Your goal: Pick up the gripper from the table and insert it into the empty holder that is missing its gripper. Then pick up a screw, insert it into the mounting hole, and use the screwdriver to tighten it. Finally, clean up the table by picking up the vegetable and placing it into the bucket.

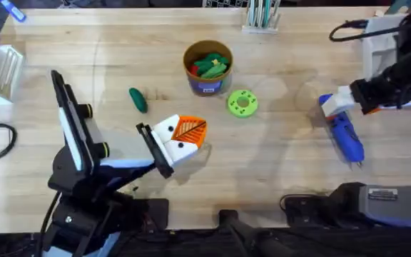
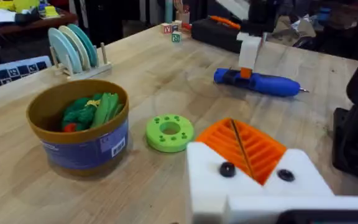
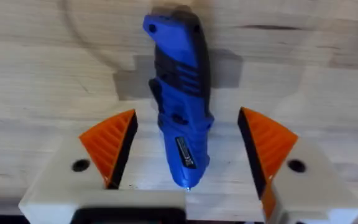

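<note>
**While the Screwdriver Is Lying Between Spread Fingers**

Overhead: the right gripper (image 1: 342,107) is hovering over the screwdriver (image 1: 346,135); the vegetable (image 1: 138,100) is lying left of the bucket (image 1: 207,68).

Left wrist: the left gripper is closed.

Right wrist: orange pads (image 3: 110,144) are standing apart, straddling the screwdriver without touching.

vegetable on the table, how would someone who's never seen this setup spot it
Start at the bucket near the table's far middle, full of green toys. Look to its left and slightly nearer the arms: the vegetable lies alone on bare wood. It is dark green and oblong, unlike the bright green round disc with a hole on the bucket's other side.
</note>
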Controlling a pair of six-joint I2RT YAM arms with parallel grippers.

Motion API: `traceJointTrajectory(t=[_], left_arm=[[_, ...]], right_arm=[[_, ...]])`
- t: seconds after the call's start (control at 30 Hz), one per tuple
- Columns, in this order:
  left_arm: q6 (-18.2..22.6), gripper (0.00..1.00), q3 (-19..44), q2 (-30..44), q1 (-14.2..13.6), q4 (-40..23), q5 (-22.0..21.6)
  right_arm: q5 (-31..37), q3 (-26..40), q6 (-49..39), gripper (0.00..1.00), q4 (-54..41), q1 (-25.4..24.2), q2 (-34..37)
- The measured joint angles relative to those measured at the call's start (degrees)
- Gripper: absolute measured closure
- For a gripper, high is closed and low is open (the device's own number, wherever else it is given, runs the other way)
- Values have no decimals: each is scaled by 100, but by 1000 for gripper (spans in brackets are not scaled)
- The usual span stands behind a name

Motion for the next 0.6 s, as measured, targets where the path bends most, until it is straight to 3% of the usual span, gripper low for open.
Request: traceJointTrajectory(t=[0.47, 0.53, 0.6], left_arm=[[0, 985, 0, 2, 0, 0, -17], [0, 985, 0, 0, 0, 0, -18], [0, 985, 0, 2, 0, 0, -17]], right_arm=[[-83, 4, -5, 28, 624, -2, 1157], [-80, 4, 28, 102, 661, -9, 1158], [-87, 4, 59, 276, 682, -39, 1158]])
